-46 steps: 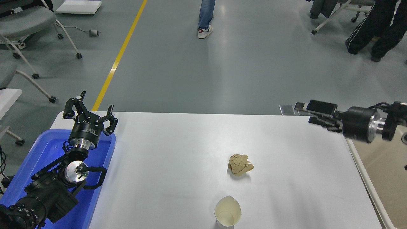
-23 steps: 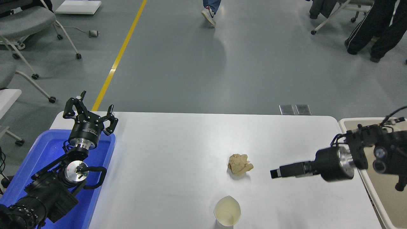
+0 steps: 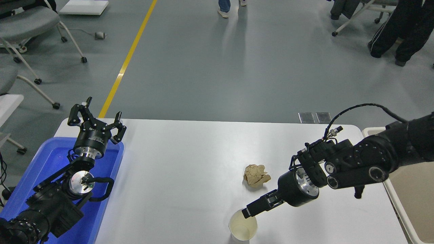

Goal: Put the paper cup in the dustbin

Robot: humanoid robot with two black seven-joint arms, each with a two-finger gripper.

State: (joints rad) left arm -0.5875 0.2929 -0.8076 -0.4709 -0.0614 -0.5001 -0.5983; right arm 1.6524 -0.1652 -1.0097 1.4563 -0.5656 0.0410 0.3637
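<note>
The right gripper (image 3: pixel 249 212) reaches down-left, its tip at the far rim of the paper cup (image 3: pixel 242 229); whether it is open or closed cannot be told. The cup stands upright at the surface's (image 3: pixel 183 169) near edge, a crumpled paper ball (image 3: pixel 256 175) just beyond. The dustbin (image 3: pixel 412 200) sits at the right edge. The left gripper (image 3: pixel 96 120) is parked, fingers spread.

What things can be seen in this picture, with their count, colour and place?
paper cup: 1, cream-white, table's near edge, upright
paper ball: 1, tan, crumpled, mid-table, beyond the cup
dustbin: 1, beige, at the table's right end
tub: 1, blue, at the table's left end
table: 1, white
chairs: grey, on the floor at far left
people's legs: at the top
left gripper: black, open, parked over the tub
right gripper: black, at the cup's rim
</note>
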